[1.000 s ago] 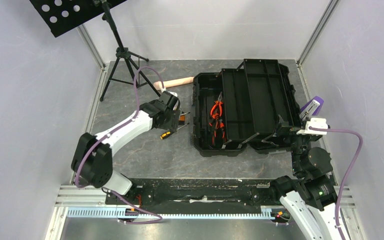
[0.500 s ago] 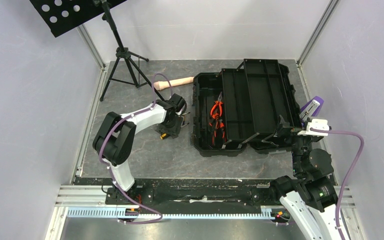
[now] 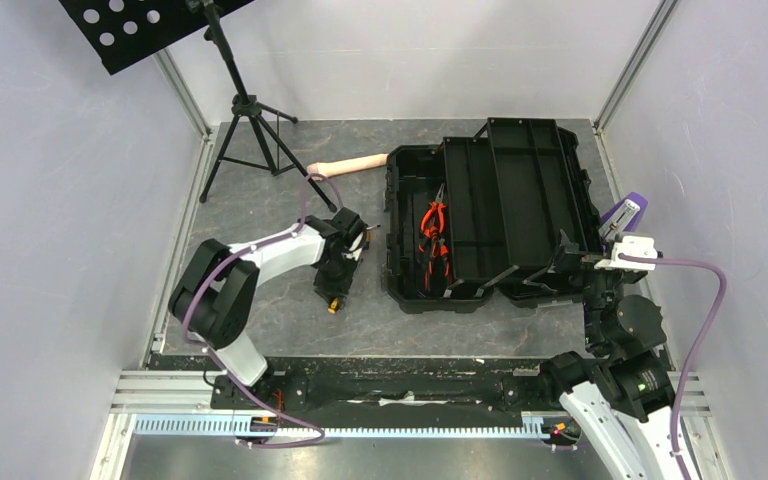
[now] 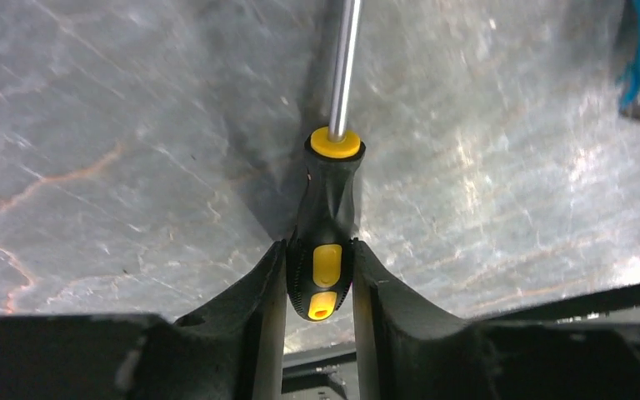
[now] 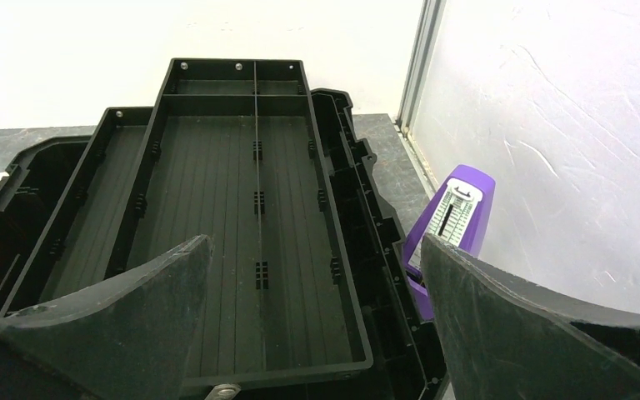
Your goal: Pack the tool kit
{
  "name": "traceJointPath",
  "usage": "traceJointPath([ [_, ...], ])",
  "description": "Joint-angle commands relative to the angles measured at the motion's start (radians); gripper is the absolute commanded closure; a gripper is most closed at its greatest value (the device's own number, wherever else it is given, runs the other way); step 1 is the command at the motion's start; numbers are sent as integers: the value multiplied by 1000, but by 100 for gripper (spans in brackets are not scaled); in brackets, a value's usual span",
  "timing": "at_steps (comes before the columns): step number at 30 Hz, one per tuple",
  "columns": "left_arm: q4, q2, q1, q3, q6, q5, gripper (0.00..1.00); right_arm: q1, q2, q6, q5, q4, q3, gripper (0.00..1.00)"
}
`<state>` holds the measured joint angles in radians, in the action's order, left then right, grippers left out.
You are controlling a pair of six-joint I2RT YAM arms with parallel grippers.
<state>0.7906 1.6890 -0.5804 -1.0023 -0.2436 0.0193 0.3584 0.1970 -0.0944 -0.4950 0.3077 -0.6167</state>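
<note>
Shows the black toolbox lying open toward the right of the table, with orange pliers already inside its left half. Shows a yellow-and-black screwdriver outside the box, just left of it, handle clamped between the fingers of the left gripper low over the tabletop. Shows the right gripper spread wide and empty at the box's near right corner, beside a purple object. Judged partly packed: screwdriver to load, lid to close.

Bright even light, glare on table, wrist-view foreground perhaps slightly blurred
</note>
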Motion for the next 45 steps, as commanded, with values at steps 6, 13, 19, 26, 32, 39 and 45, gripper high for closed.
traceJointPath([
  [6, 110, -214, -20, -15, -10, 88, 97, 7, 27, 0, 5, -41, -49, 2],
  [13, 116, -354, -20, -137, -107, 92, 98, 6, 33, 11, 13, -53, -43, 2],
  [19, -19, -405, -28, -235, -251, 206, 98, 7, 26, 12, 13, -52, -43, 2],
  [26, -215, -363, -120, -354, -403, 247, 98, 7, 17, 24, 23, -49, -41, 2],
  [32, -383, -219, -215, -510, -518, 247, 98, 7, 1, 32, 20, -42, -46, 2],
  [39, -491, 11, -327, -721, -619, 236, 98, 7, -20, 39, 5, -26, -51, 2],
  [45, -532, 154, -389, -842, -693, 184, 97, 7, -31, 36, -11, -20, -54, 2],
])
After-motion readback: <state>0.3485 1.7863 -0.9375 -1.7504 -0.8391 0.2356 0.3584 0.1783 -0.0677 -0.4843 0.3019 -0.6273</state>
